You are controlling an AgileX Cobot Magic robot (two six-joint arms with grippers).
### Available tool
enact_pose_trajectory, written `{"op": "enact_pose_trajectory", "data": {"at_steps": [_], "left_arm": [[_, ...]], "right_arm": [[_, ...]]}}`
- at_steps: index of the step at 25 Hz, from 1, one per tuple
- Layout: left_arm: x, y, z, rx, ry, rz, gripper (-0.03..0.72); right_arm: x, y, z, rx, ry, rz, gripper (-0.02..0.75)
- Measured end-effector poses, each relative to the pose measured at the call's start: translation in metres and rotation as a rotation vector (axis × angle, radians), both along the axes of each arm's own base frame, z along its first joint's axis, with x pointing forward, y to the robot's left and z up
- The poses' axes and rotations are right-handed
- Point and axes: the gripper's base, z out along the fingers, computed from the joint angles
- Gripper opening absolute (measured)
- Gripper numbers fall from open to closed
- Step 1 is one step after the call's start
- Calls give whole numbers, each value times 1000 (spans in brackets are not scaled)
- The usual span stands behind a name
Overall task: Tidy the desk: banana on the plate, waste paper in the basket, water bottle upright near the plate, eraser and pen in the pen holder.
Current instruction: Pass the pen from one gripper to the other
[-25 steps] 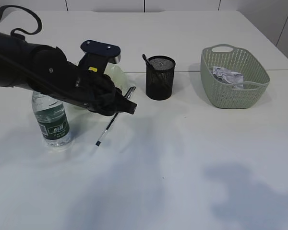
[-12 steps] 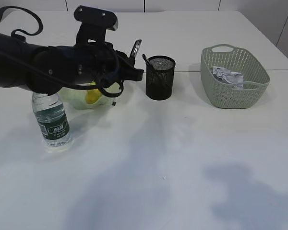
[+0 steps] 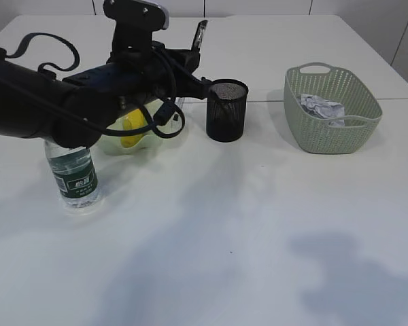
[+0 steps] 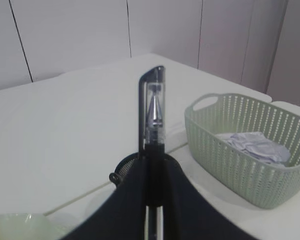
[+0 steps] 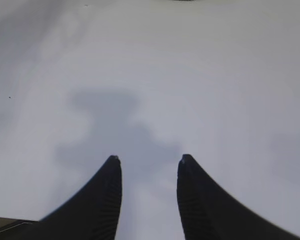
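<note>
While the left gripper (image 3: 202,58) held its jaws clenched on the pen (image 4: 153,117), upright just left of the pen holder (image 3: 227,109), the right gripper (image 5: 149,162) hung with jaws released over bare table (image 3: 258,224); the waste paper (image 3: 321,107) lay in the basket (image 3: 332,132), well right of the holder.

The desk (image 3: 272,224) is plain white, the basket (image 3: 332,112) at right grey-green with a woven pattern, holding white waste paper (image 3: 321,106). The pen holder (image 3: 226,111) is black mesh. At left, a yellow banana (image 3: 130,130) lies in the pale green plate (image 3: 115,145), and the clear water bottle (image 3: 73,175) has a dark green label.
</note>
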Motion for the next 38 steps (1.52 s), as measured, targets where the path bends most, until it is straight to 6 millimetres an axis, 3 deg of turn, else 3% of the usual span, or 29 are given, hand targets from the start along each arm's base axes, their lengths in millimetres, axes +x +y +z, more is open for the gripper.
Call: {"op": "enact_pose_trajectory", "data": {"at_steps": [5,10,18,22,28,38], "left_arm": [[1,1,4,-8,-55,-23,32],[9,14,5,-40,-67,-110,32],[30,63,9,-104,-115,-159,31],[37,74,0,-117,-102,-182,31],[59,65,0,-122,-113,-261,31],[92,54,-16,-165,-106,-279,31]], "right_arm": [[0,0,0,-1,5,-1,281],[0,0,0,6,5,-9,281],[-1,0,0,21,10,-29,281],[-1,0,-1,26,11,-35,281],[-1,0,-1,30,13,-41,281],[-1,-2,-1,15,10,-45,281]]}}
